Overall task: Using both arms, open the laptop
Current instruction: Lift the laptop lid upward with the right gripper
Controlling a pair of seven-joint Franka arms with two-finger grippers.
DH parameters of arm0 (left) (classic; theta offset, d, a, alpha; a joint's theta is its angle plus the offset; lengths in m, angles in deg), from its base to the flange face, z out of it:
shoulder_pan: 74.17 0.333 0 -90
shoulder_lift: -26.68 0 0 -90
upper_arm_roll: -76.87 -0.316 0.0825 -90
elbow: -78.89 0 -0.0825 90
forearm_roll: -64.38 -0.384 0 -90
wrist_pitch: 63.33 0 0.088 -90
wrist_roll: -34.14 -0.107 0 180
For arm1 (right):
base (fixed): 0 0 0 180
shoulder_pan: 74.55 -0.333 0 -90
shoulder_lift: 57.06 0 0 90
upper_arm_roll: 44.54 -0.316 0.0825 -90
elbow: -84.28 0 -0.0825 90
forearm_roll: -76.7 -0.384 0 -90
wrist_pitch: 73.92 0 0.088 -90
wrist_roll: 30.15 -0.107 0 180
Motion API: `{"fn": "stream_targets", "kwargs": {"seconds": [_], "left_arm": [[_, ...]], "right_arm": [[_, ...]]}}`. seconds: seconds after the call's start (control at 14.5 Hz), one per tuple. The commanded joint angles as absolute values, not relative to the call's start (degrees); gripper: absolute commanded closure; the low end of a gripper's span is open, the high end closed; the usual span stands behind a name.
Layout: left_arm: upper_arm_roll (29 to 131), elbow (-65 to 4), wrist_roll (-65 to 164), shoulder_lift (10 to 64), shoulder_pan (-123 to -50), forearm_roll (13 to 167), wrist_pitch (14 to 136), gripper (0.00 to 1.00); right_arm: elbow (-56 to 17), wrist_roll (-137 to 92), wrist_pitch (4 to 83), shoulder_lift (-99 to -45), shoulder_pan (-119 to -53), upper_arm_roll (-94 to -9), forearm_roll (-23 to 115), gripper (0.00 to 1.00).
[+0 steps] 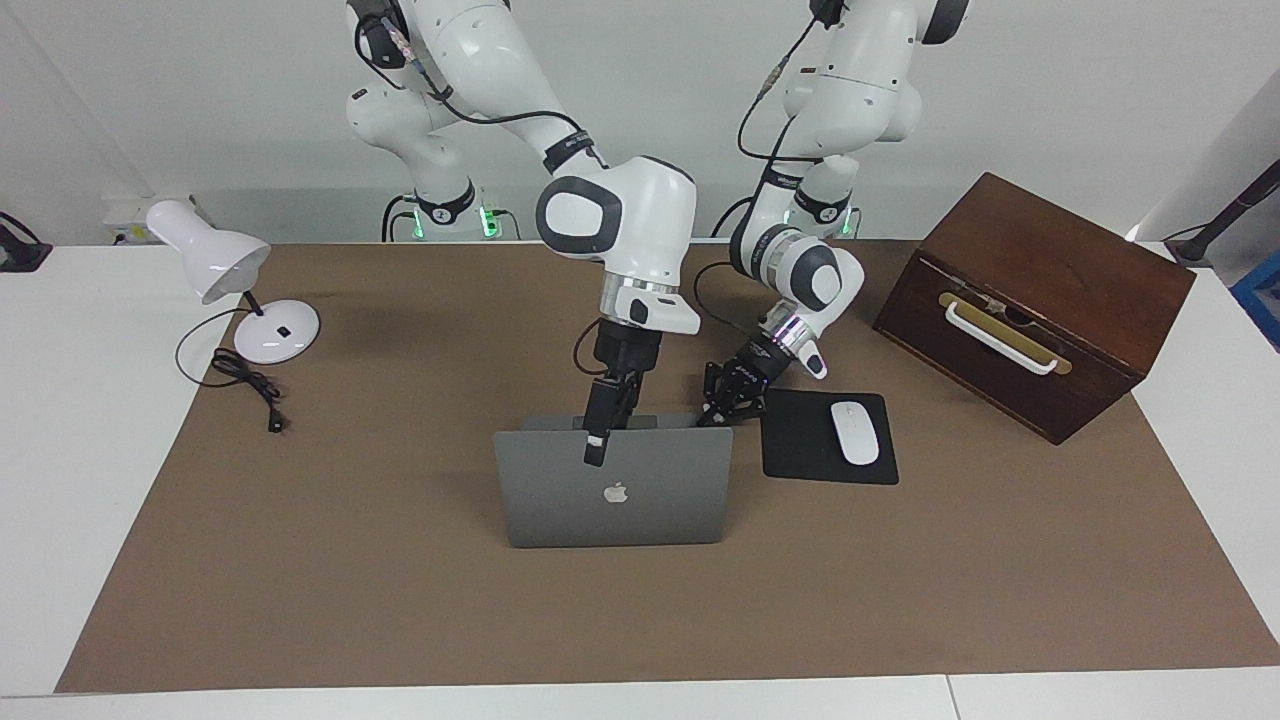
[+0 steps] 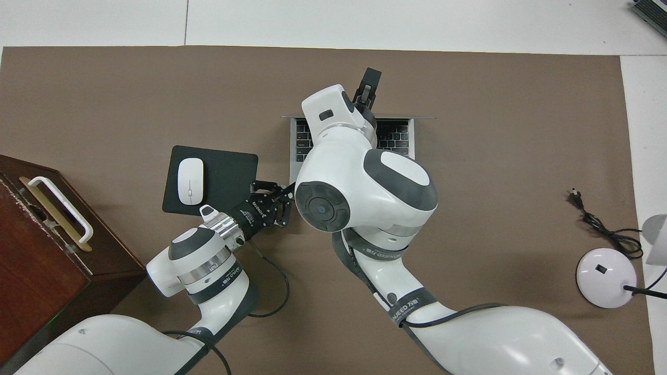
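Observation:
The silver-grey laptop (image 1: 640, 500) stands open on the brown mat, its lid upright with the apple logo facing away from the robots. Its black keys (image 2: 398, 136) show in the overhead view. My right gripper (image 1: 597, 445) comes down on the lid's top edge, with one finger (image 1: 595, 450) over the lid's outer face; it also shows in the overhead view (image 2: 369, 86). My left gripper (image 1: 722, 405) is low at the corner of the laptop's base beside the mouse pad, its jaws spread; it also shows in the overhead view (image 2: 285, 202).
A black mouse pad (image 1: 800, 440) with a white mouse (image 1: 855, 432) lies beside the laptop, toward the left arm's end. A brown wooden box (image 1: 1040, 300) stands past it. A white desk lamp (image 1: 215, 265) and its cord (image 1: 250, 385) are at the right arm's end.

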State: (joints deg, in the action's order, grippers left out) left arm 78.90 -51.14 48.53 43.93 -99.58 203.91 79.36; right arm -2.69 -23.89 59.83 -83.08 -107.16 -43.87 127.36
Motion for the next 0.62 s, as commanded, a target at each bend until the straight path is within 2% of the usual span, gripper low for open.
{"fn": "stream_targets", "kwargs": {"seconds": [0.0,0.55], "left_arm": [[79.33,-49.96,46.35,47.59,-99.04,205.10,79.31,1.00],[79.33,-49.87,46.26,47.59,-99.04,205.10,79.40,1.00]], "right_arm": [[0.78,-23.21,59.41,-85.18,-106.36,-44.36,128.82,0.00],[7.81,-21.63,60.03,-89.40,-104.43,-44.54,127.68,0.00]]}}
